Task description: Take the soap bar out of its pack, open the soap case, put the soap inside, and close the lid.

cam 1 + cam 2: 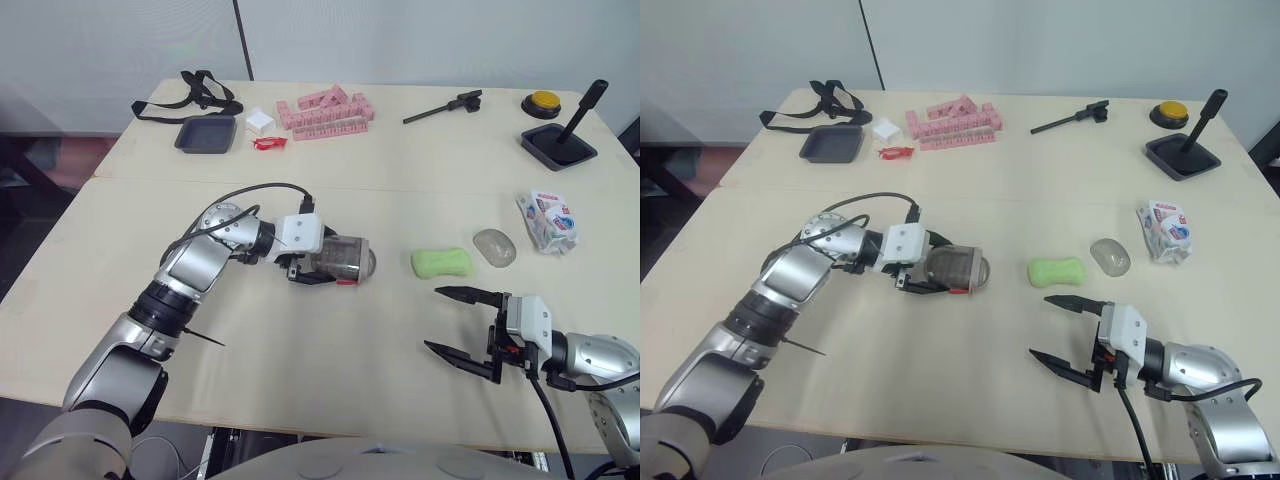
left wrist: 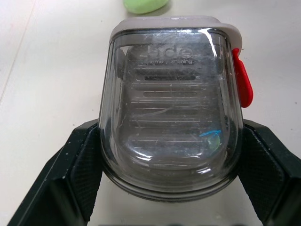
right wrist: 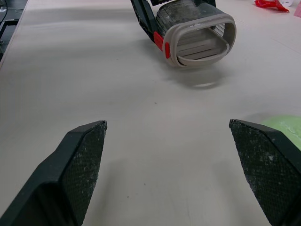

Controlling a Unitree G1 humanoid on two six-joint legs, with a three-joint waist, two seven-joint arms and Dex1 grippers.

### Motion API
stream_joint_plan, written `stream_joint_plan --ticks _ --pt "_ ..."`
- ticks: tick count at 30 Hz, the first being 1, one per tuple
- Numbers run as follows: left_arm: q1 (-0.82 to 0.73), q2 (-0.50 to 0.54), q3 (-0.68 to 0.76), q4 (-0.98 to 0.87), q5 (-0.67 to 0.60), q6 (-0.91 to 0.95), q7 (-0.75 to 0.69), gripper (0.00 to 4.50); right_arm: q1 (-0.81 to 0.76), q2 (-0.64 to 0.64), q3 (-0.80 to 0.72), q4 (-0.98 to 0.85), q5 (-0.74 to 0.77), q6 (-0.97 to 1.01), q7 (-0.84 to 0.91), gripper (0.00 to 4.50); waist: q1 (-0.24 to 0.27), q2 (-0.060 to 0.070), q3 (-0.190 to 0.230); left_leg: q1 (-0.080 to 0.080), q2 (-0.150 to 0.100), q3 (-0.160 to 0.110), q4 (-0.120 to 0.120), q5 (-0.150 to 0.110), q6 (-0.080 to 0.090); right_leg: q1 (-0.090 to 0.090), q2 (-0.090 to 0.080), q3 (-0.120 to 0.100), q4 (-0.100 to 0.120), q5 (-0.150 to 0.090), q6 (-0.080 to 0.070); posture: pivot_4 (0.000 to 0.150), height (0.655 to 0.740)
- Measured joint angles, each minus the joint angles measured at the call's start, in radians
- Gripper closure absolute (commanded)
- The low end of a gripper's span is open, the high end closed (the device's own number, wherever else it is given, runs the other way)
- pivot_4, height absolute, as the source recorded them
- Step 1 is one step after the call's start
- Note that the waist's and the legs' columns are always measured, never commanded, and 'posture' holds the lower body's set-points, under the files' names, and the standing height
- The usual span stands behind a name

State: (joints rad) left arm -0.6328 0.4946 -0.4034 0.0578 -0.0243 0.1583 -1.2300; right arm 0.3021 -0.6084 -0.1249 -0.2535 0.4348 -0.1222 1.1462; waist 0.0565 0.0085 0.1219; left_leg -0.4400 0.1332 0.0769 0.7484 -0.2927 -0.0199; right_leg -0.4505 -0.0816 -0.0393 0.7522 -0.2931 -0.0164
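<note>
- Fingers of the left gripper (image 1: 340, 265) clamp the smoky translucent plastic soap case (image 1: 354, 254) sideways, left of the green oval soap bar (image 1: 441, 263).
- Left wrist view: the rounded shell might squirt free.
- Right wrist view: the right gripper's (image 3: 167, 123) fingers gape, so the soap could slip.

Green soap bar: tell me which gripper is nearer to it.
Right. The right gripper, open, sits just on the robot's side of the soap bar; the left gripper is farther off to its left, shut on the soap case.
</note>
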Motion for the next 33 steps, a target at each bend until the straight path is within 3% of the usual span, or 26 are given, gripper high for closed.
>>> stream_joint_plan --ticks 9,33 --pt "-0.073 0.000 -0.054 -0.051 0.066 0.107 0.013 1.04 0.014 -0.003 0.019 -0.033 0.043 0.040 0.015 0.04 -0.003 0.000 0.000 0.000 0.000 0.000 0.000 0.000 0.000 0.000 0.000 0.000 0.000 0.000 0.000 0.150 0.7109" --pt "-0.158 0.032 -0.110 -0.079 0.088 0.248 -0.044 1.04 0.001 0.008 0.010 -0.004 0.061 0.075 -0.025 0.04 -0.001 0.000 0.000 0.000 0.000 0.000 -0.001 0.000 0.000 0.000 0.000 0.000 -0.001 0.000 0.000 0.150 0.7109"
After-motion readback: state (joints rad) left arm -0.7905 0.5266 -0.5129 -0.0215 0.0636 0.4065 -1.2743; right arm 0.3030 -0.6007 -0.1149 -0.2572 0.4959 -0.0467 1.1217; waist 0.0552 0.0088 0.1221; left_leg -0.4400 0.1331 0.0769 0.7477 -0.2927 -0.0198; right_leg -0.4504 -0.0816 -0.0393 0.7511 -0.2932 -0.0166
